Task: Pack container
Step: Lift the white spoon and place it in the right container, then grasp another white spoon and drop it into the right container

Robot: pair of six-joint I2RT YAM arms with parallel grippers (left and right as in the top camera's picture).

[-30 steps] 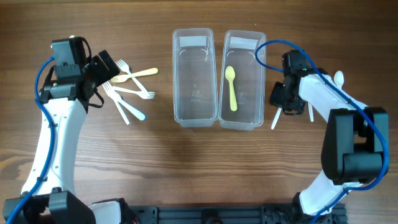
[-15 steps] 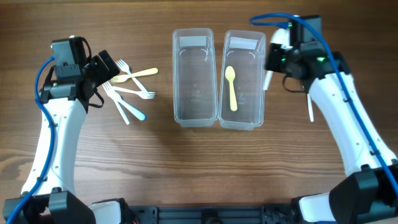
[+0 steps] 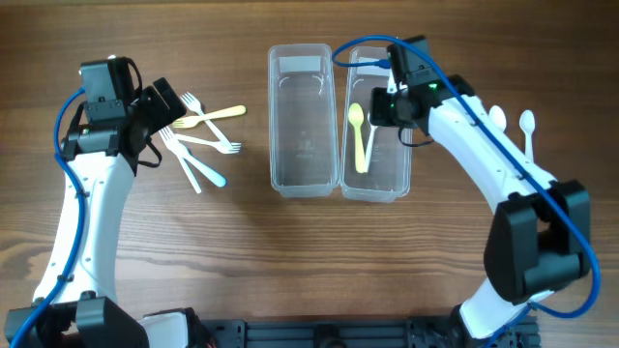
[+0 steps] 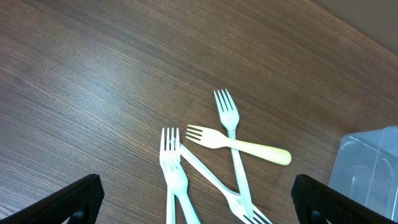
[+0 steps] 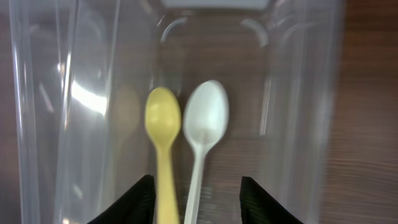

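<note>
Container pair, overhead: left container (image 3: 302,145) and right container (image 3: 404,176), both clear, stand with long sides touching, upright on the wooden table (image 3: 290,271).
Right container contents, overhead: yellow spoon (image 3: 360,135) lies lengthwise on the floor, bowl toward the top of the view.
Right gripper, overhead: right gripper (image 3: 387,104) hangs over the upper half of the right container, arm reaching in from the right.
Loose spoons, overhead: loose spoons (image 3: 496,118), three and white, lie on the table to the right, well apart from the containers.
Forks, overhead: fork pile (image 3: 203,145) lies on the table left of the left container, handles crossing.
Left gripper, overhead: left gripper (image 3: 166,104) sits above the left edge of the fork pile; contact cannot be told.
Left fingers, left wrist: fingers (image 4: 68,202) show in the lower corners, spread wide, gripping nothing.
Forks, left wrist: yellow fork (image 4: 239,144) lies across a white fork, other white forks just below; corner of the left container shows at the right edge.
Spoons, right wrist: white spoon (image 5: 205,124) lies just beside the yellow spoon, bowls side by side, both inside the right container.
Right fingers, right wrist: fingertips (image 5: 134,202) stand either side of the white handle, gap far wider than the handle, neither touching it; spread, clasping nothing.
</note>
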